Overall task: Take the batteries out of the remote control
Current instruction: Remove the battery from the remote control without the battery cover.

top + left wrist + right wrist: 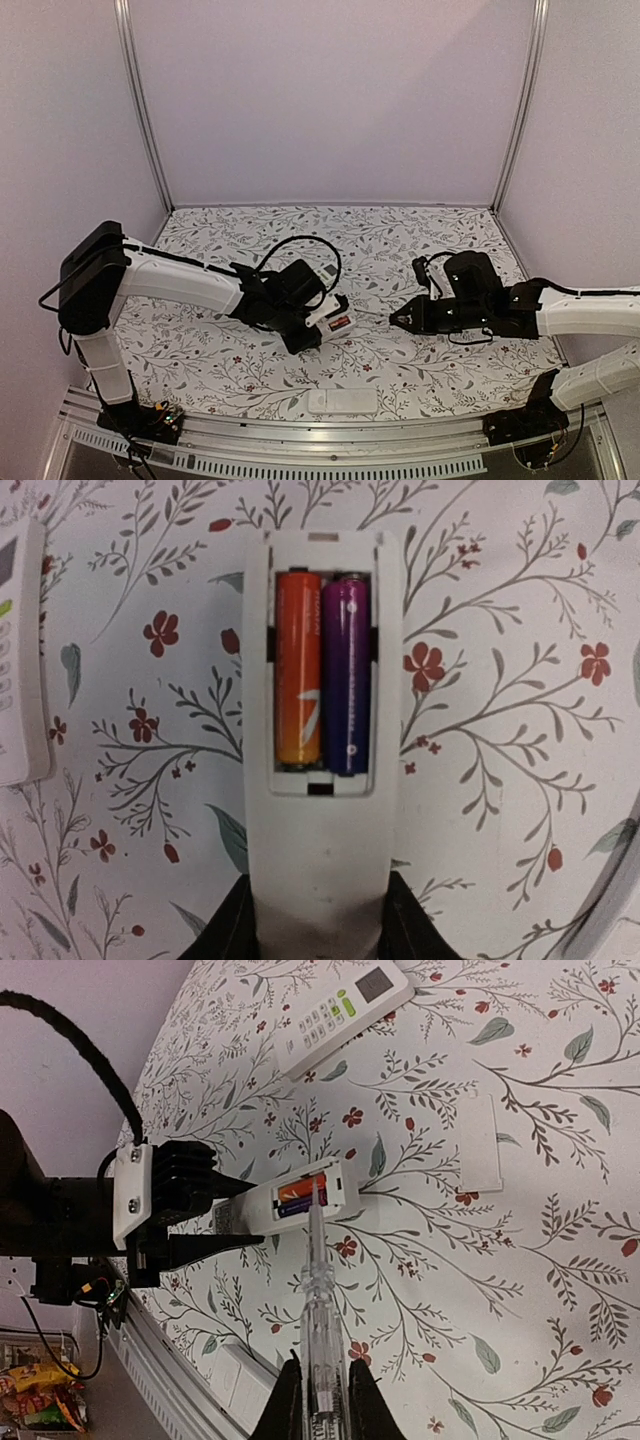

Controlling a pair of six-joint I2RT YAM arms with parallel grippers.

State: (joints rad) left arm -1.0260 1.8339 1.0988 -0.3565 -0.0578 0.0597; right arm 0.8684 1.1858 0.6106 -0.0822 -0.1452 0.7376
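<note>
Here we see the left gripper clenched on the near end of the remote control, one dark finger pressed against each side of its white body, the jaws only as wide as the remote. The remote's back faces the left wrist camera with its compartment uncovered. Inside it, the orange battery and the purple battery lie side by side and touching, the orange one on the 9 o'clock side. The right gripper is clamped almost shut on a clear pen-like stick, which runs toward 12 o'clock in its own view. There the tip lines up over the orange battery, but we cannot tell whether it touches. The left wrist view shows both batteries fully exposed from end to end. From above, the right gripper sits at 3 o'clock of the remote, apart from it, over the floral table. The right wrist view shows a second remote at 12 o'clock, face up, and a flat white panel on the table at 2 o'clock of the held remote. The left wrist view catches only that second remote's edge at 9 o'clock.
</note>
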